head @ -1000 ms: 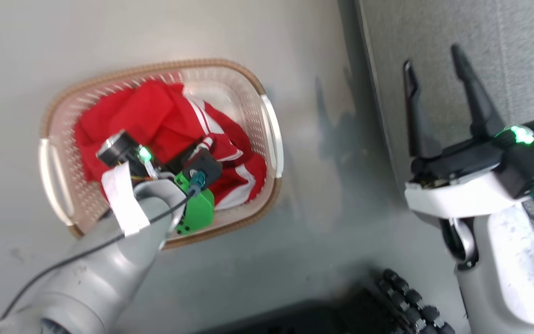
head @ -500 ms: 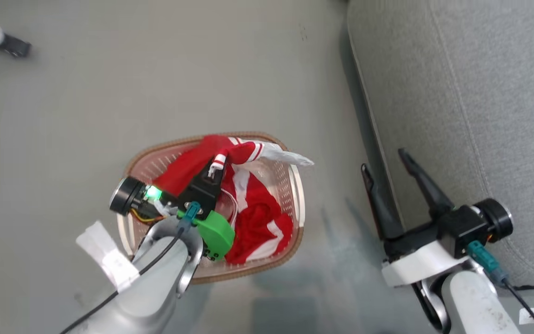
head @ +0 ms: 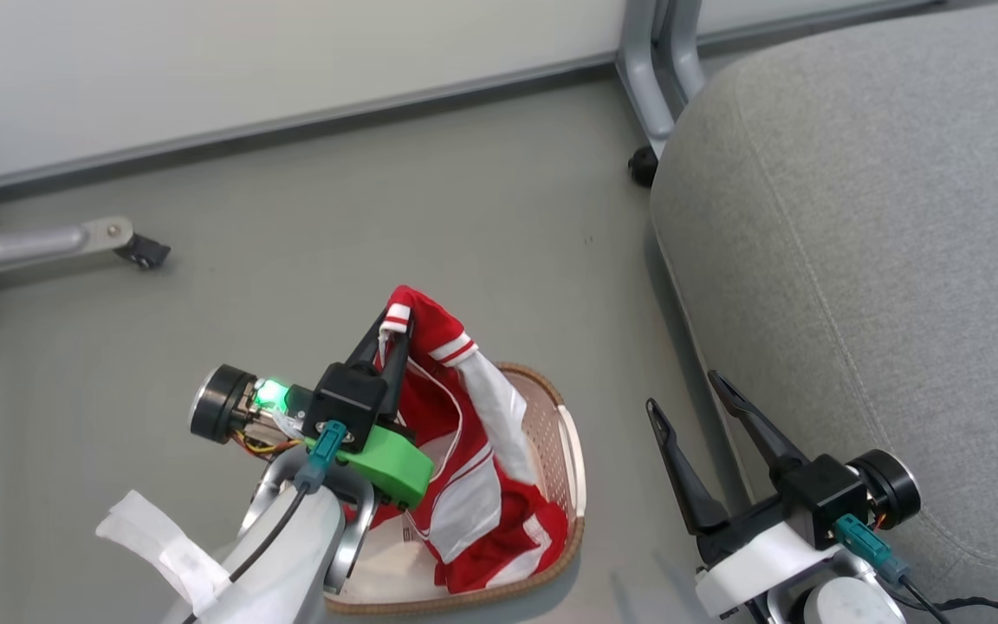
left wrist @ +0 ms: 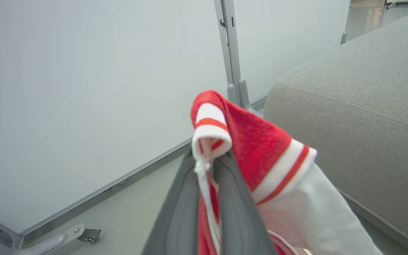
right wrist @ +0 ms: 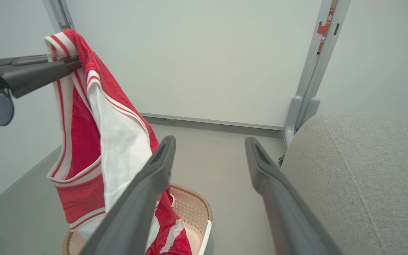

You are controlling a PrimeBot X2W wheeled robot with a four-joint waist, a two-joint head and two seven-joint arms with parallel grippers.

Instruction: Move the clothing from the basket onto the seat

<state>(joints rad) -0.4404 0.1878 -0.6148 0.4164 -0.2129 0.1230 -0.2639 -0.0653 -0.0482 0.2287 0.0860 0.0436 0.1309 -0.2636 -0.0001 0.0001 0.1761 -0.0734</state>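
My left gripper (head: 392, 322) is shut on the striped edge of a red garment (head: 451, 407) with white trim, holding it up so it hangs down into the basket (head: 570, 451). The left wrist view shows the same cloth (left wrist: 257, 141) pinched between my left gripper (left wrist: 211, 156) fingers. More red clothing (head: 516, 542) lies in the cream basket with its brown rim. The grey seat (head: 880, 260) spreads to the right. My right gripper (head: 683, 392) is open and holds nothing beside the seat's edge; its wrist view shows the hanging garment (right wrist: 94, 117), basket (right wrist: 197, 209) and seat (right wrist: 367, 170).
A pale wall panel with a grey metal post (head: 651, 78) stands behind the seat. A caster foot (head: 139, 251) on a metal leg sits on the grey floor at the left. Bare floor lies between basket and seat.
The camera has tilted up, bringing the wall and more of the seat into view. My left gripper has risen out of the basket with the red garment, which now hangs higher. The right gripper stays open.
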